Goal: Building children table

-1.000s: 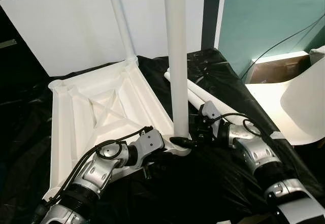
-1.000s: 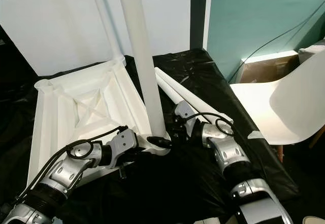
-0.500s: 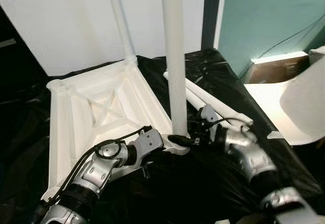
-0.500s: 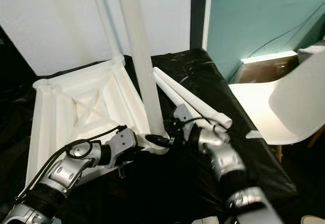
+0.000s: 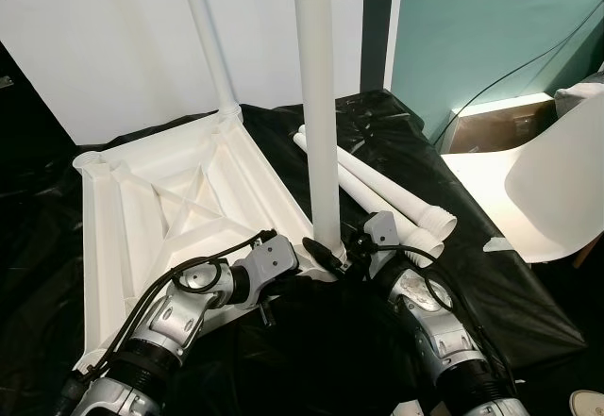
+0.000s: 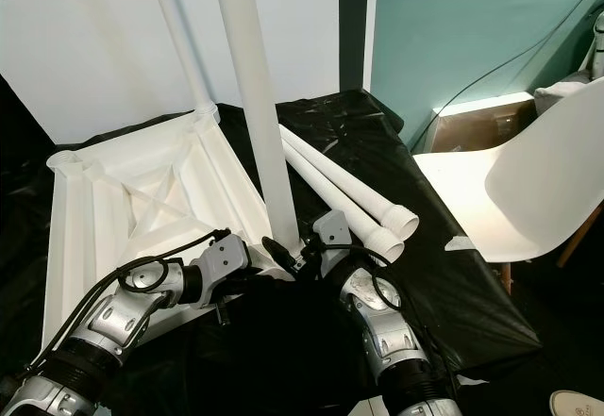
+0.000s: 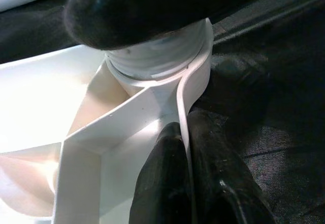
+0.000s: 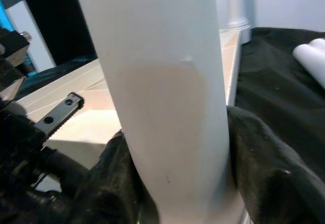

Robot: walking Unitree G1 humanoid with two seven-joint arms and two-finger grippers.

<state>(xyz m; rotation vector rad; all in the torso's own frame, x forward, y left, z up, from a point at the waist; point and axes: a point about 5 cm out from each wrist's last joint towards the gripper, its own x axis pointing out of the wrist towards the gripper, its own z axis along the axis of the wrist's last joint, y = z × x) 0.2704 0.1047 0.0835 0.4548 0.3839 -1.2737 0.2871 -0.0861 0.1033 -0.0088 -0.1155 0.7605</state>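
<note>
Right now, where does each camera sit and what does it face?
Left eye: head, looking down at the upturned tabletop; both arms show.
Right eye: head, same scene, with two loose legs.
Left wrist: on the left arm; left tool pinches the tabletop's rim.
Right wrist: on the right arm; right tool grips the upright leg.
Both wrist views share that leg's base.

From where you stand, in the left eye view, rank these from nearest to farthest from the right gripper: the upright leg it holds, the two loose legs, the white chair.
1. Upright leg: clamped in the right gripper, at the tabletop's near corner.
2. Loose legs: lying just beyond, on the black sheet.
3. White chair: farthest, off to the right.
</note>
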